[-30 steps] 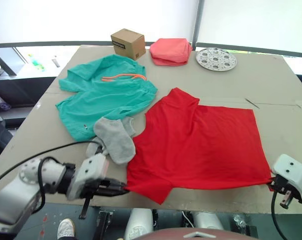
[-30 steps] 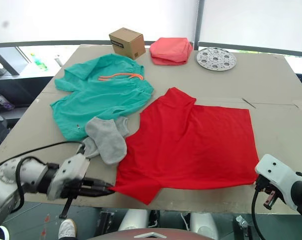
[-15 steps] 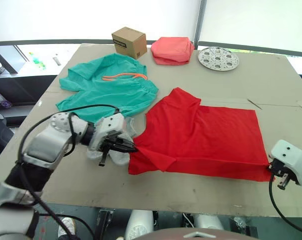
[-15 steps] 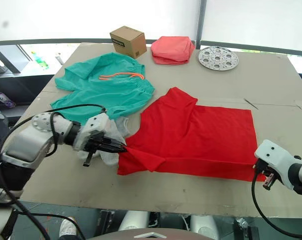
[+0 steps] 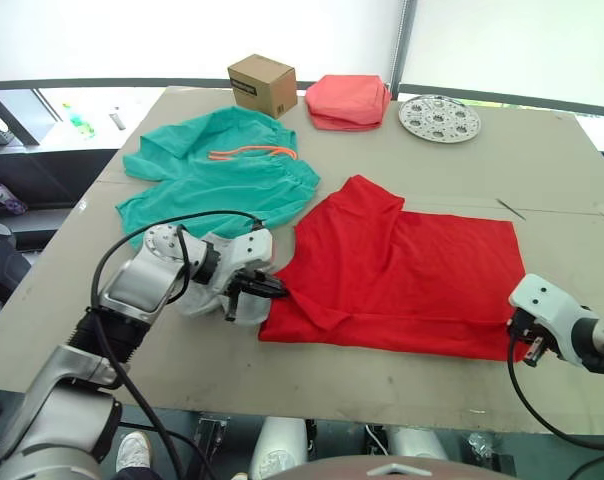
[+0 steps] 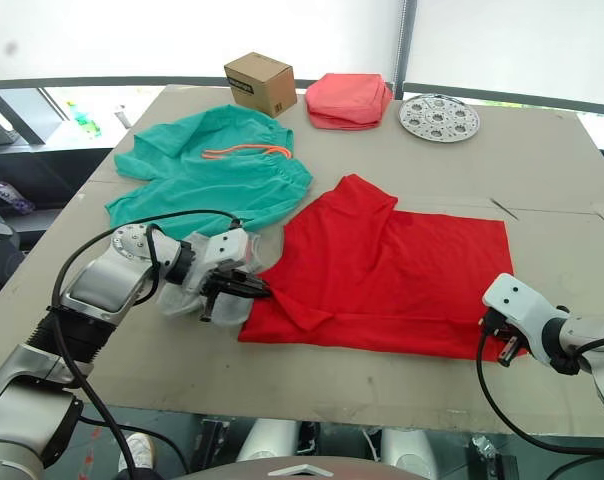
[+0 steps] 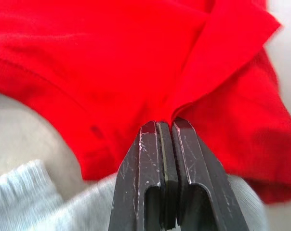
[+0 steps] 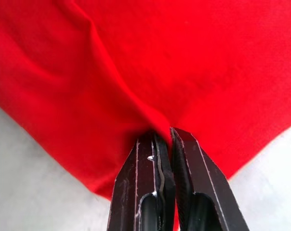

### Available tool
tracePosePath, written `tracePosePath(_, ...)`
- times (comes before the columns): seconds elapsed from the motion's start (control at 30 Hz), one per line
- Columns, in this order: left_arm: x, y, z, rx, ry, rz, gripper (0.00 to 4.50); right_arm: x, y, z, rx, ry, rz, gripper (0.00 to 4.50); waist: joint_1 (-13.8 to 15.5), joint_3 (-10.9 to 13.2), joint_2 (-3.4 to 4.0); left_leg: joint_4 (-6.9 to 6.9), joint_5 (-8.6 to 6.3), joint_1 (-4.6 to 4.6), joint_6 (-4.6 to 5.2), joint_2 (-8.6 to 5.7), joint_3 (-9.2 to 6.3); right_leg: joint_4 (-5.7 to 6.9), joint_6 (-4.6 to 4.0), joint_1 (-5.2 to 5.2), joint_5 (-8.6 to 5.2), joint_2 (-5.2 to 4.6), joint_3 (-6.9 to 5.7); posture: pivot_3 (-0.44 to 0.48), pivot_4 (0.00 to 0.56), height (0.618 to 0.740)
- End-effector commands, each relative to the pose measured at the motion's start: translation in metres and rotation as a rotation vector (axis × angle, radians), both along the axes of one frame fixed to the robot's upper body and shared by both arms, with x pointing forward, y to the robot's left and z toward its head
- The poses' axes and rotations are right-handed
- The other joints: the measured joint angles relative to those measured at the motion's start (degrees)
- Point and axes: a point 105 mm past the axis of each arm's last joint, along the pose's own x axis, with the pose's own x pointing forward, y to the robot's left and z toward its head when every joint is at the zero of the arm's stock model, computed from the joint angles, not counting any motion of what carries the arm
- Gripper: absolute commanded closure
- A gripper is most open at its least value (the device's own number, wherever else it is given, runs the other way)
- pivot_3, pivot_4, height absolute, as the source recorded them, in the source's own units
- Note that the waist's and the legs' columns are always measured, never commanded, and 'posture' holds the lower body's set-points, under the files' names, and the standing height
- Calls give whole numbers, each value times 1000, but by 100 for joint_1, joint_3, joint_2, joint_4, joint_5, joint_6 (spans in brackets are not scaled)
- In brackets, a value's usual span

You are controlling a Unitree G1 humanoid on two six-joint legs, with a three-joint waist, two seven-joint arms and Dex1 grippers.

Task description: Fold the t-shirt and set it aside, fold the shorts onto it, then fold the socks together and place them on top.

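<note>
My left arm reaches in from the near left edge, elbow bent, forearm angled across toward the middle. Its left gripper has both black fingers pressed together on a fold of the bright red short-sleeved fabric t-shirt, at the garment's near-left part. My right arm comes in low from the near right, wrist turned inward. The right gripper is likewise clamped tight on the shirt's near-right corner, fingers pinching a gathered ridge of cloth.
</note>
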Motion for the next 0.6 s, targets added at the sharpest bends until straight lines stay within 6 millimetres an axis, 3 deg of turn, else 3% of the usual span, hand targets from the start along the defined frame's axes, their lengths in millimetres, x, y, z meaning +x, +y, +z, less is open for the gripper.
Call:
tracePosePath(0.03,5,2,24,-61,-61,25,3686,-1,3,7,22,-25,-8,3750,-3,1,-1,0,0,0,0,1,-1,0,1,0,0,1,-1,0,150,740)
tracePosePath(0.13,-5,6,35,-113,-24,32,2572,-4,-4,10,9,-66,-63,2584,-10,0,-1,0,0,1,0,3,-3,4,1,-1,0,2,-2,0,150,740)
tracePosePath(0.2,-5,12,51,-210,-8,118,1894,-9,-3,23,74,-113,-89,2556,-8,1,0,-1,0,2,-1,4,-3,6,2,-1,0,1,-1,0,150,740)
tracePosePath(0.27,-15,20,64,-300,36,163,1894,-13,4,43,209,-192,-95,2556,-18,1,0,2,0,1,-1,5,-7,11,7,0,-2,1,-2,0,150,740)
tracePosePath(0.33,-31,18,71,-381,107,155,1834,-19,19,54,336,-233,-42,3149,-39,0,-1,3,0,5,-1,6,-7,14,25,2,-12,1,-1,0,150,740)
tracePosePath(0.43,-54,4,62,-407,208,122,2688,-28,47,57,504,-215,40,4414,-18,0,1,2,-1,13,-2,8,-9,16,29,6,-14,-5,-4,0,150,740)
tracePosePath(0.47,-59,-1,52,-382,214,113,2868,-28,55,55,537,-214,56,4471,-15,-2,1,3,-1,14,-2,7,-9,16,28,6,-14,-7,-4,0,150,740)
tracePosePath(0.5,-62,-7,41,-357,214,116,3508,-27,63,50,550,-204,72,4500,-8,-3,5,3,-1,16,-2,5,-9,14,26,7,-15,-11,-4,0,150,740)
tracePosePath(0.57,-66,-17,23,-330,220,126,4341,-27,76,39,542,-178,107,4500,1,-2,4,4,-2,15,-2,-3,-8,15,5,7,-25,-21,-4,0,150,740)
tracePosePath(0.6,-68,-20,17,-324,225,130,4470,-27,82,35,547,-171,124,4500,1,-4,1,4,-2,12,-2,-5,-8,14,-3,5,-20,-24,-5,0,150,740)
